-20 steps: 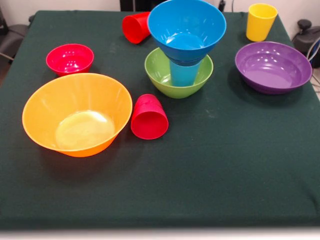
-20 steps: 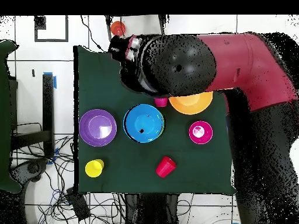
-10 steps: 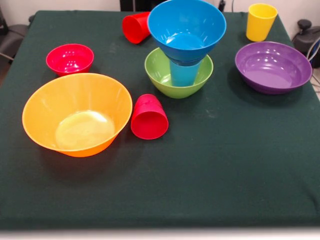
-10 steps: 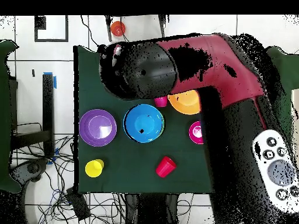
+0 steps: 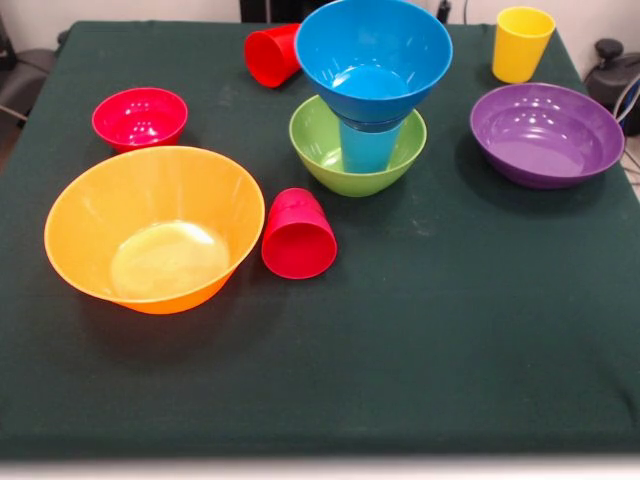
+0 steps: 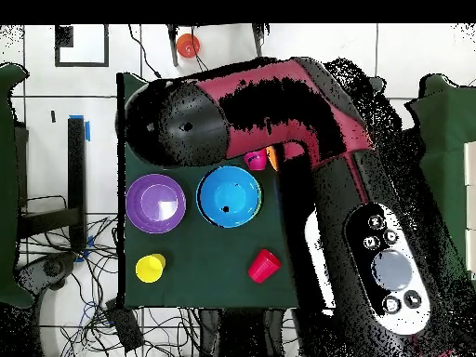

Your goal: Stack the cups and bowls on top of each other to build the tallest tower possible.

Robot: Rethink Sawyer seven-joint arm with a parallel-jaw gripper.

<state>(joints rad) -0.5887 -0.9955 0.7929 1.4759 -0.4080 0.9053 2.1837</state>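
Note:
The tower stands at the back middle: a green bowl [image 5: 330,150] holds an upright light blue cup [image 5: 367,150], and a medium blue bowl [image 5: 372,55] rests on that cup. A huge orange-yellow bowl [image 5: 153,228] sits front left, with one red cup [image 5: 297,235] lying on its side beside it. Another red cup [image 5: 272,54] lies at the back. A small red bowl [image 5: 139,117], a purple bowl [image 5: 546,133] and an upright yellow cup [image 5: 522,43] stand apart. From overhead, the red and black arm [image 6: 270,102] hides the orange and red bowls. No gripper shows in either view.
A dark green cloth [image 5: 450,330] covers the table. From overhead I see cables [image 6: 93,307] on the floor past the table's left side and a small orange object [image 6: 187,44] beyond its top edge. Dark gear [image 5: 612,70] sits off the table's right side.
In the overhead view the arm has swung across, so its body now covers the orange bowl and the small red bowl. The cups and bowls have not moved.

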